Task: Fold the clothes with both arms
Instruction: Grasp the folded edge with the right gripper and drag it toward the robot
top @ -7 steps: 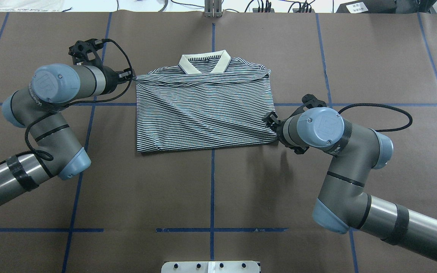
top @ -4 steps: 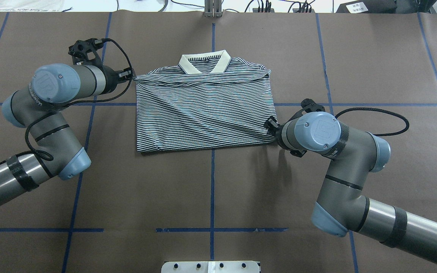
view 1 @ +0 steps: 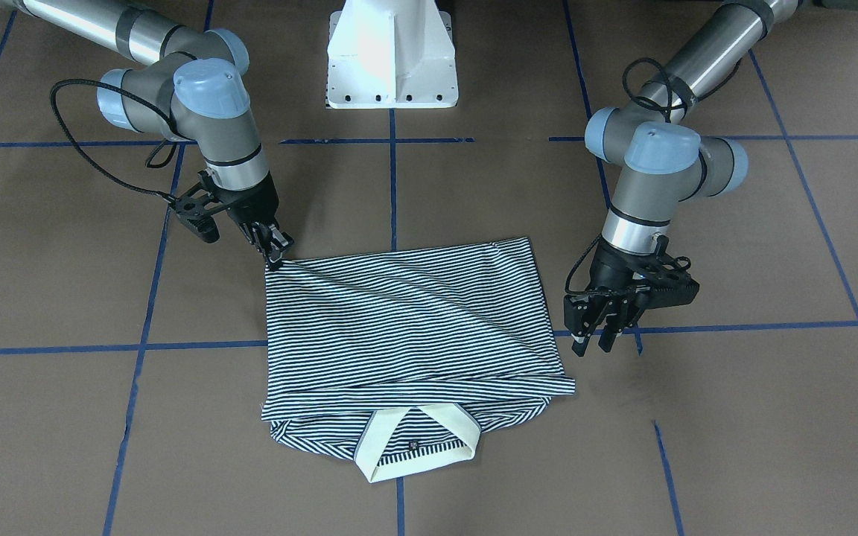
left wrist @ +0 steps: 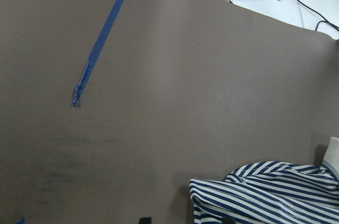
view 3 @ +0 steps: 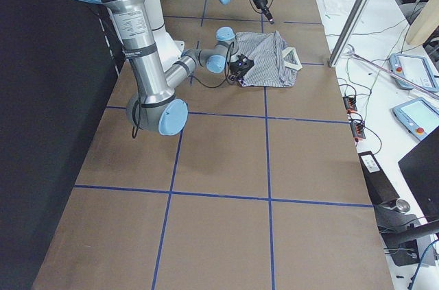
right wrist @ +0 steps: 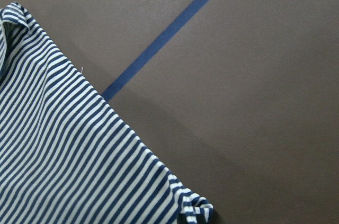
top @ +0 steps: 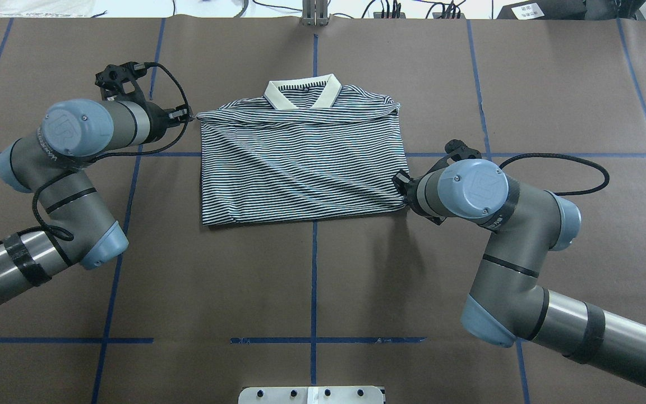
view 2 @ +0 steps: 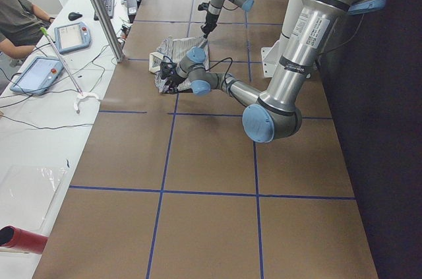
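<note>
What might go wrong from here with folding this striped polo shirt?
1. The right gripper pinches only a corner tip of the polo shirt, so the fabric may slip out.
2. The left gripper hangs open beside the shirt, off it; a pull by the right alone could drag or skew the fold.

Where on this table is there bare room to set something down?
Bare table between the shirt hem and the pedestal, and the strip beyond the collar. Crowded at the shirt's sides: the right hand pinches one hem corner, the left hand hovers near a shoulder.
</note>
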Controlling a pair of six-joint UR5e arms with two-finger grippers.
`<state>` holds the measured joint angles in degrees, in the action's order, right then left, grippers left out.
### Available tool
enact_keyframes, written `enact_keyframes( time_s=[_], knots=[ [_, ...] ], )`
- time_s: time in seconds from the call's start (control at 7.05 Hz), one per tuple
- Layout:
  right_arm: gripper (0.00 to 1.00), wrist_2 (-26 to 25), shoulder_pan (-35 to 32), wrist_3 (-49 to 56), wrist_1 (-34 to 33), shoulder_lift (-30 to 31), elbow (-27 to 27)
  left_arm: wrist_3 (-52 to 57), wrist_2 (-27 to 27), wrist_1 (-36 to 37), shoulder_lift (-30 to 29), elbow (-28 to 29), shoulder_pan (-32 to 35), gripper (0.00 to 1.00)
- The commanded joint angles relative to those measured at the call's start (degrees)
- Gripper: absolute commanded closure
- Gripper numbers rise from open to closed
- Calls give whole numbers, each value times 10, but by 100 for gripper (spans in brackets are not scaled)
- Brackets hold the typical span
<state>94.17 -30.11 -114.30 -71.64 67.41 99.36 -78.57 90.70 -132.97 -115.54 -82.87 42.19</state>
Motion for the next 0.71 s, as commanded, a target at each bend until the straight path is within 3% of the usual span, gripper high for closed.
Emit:
enact_keyframes(
  time_s=[0.0, 0.28, 0.43, 0.57],
  knots=[
    [100, 4, 19, -6, -3, 75, 109, -1, 0, 0, 0, -3, 0, 46],
    [100, 11, 141, -15, -3, 227, 258, -14, 5, 1, -1, -14, 0, 41],
    [100, 12, 211, -52, -14, 254, 288, -37, 7, 3, 0, -39, -17, 33],
    [98, 11, 258, -59, -45, 254, 291, -72, 18, 3, 0, -59, -35, 33]
  ],
)
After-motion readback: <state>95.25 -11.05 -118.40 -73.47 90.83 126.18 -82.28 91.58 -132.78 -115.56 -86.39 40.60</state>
